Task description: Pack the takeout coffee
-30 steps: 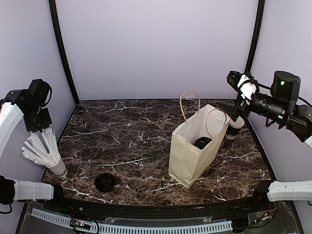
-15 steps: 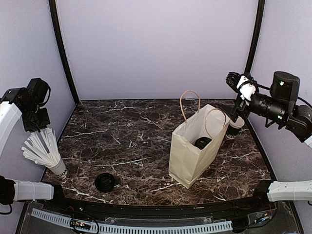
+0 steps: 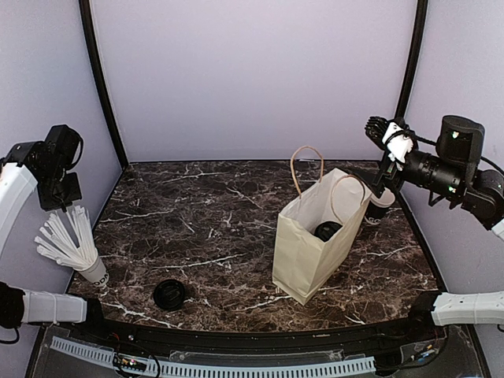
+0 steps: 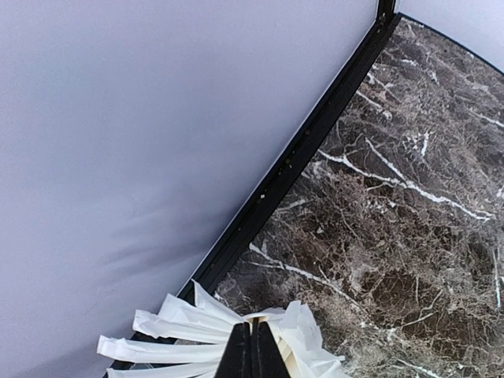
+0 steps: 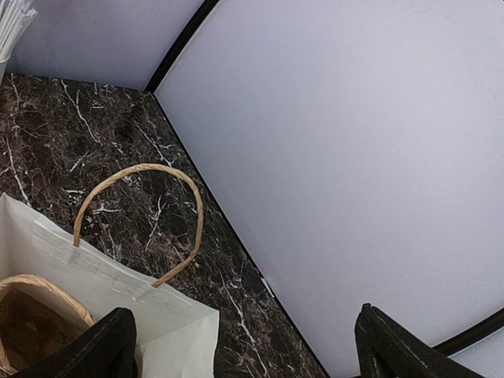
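The takeout coffee (image 3: 327, 230) stands inside the open cream paper bag (image 3: 311, 244), with only its black lid showing. My right gripper (image 3: 379, 157) hangs open and empty above the bag's right side, up near the back right corner. In the right wrist view its fingers (image 5: 102, 350) stand wide apart over the bag's (image 5: 118, 291) far edge and handle (image 5: 161, 201); the cup is hidden there. My left gripper (image 4: 253, 350) is shut, its tips just at the tops of the wrapped straws (image 4: 181, 339). Whether it pinches one I cannot tell.
A matching cup with a bare white rim (image 3: 379, 203) sits just right of the bag. A loose flat black lid (image 3: 169, 294) lies front left. The cup of straws (image 3: 83, 256) stands at the left edge. Purple walls close in on three sides.
The left gripper's jaws have closed at the straws. The right arm, bag and cups have not moved.
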`<move>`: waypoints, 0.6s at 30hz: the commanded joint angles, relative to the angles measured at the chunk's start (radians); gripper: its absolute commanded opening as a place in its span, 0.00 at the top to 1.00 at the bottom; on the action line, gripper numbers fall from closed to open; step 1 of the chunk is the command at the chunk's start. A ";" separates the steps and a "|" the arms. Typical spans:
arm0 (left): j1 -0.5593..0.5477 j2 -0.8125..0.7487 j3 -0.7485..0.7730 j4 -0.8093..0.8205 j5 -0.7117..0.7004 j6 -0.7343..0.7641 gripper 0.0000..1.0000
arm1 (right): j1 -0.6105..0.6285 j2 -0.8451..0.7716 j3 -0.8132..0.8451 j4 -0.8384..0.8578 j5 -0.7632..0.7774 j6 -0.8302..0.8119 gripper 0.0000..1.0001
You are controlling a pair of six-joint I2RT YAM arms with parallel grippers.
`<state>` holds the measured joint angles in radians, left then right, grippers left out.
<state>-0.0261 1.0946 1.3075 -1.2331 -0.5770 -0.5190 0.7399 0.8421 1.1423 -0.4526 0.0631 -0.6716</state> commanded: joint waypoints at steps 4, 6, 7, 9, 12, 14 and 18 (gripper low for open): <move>0.005 0.030 0.298 -0.082 -0.053 0.084 1.00 | 0.006 -0.003 -0.001 0.034 -0.011 0.001 0.01; 0.005 0.052 0.379 -0.089 -0.047 0.119 1.00 | 0.007 0.001 -0.001 0.036 -0.011 0.000 0.01; 0.005 0.067 0.428 -0.087 -0.040 0.154 1.00 | 0.007 0.000 -0.001 0.036 -0.010 -0.002 0.01; 0.004 0.091 0.507 -0.086 -0.016 0.188 1.00 | 0.007 0.002 -0.003 0.035 -0.007 -0.006 0.01; 0.002 0.111 0.583 -0.038 0.108 0.244 1.00 | 0.007 0.002 -0.002 0.035 -0.001 -0.009 0.01; 0.002 0.131 0.645 0.006 0.211 0.256 1.00 | 0.007 0.006 0.001 0.030 0.003 -0.012 0.01; -0.008 0.177 0.767 0.120 0.479 0.247 1.00 | 0.006 0.011 0.009 0.025 0.015 -0.017 0.01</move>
<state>-0.0261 1.2442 1.9797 -1.2392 -0.3969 -0.3038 0.7399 0.8501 1.1423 -0.4526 0.0639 -0.6800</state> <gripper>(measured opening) 0.024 0.986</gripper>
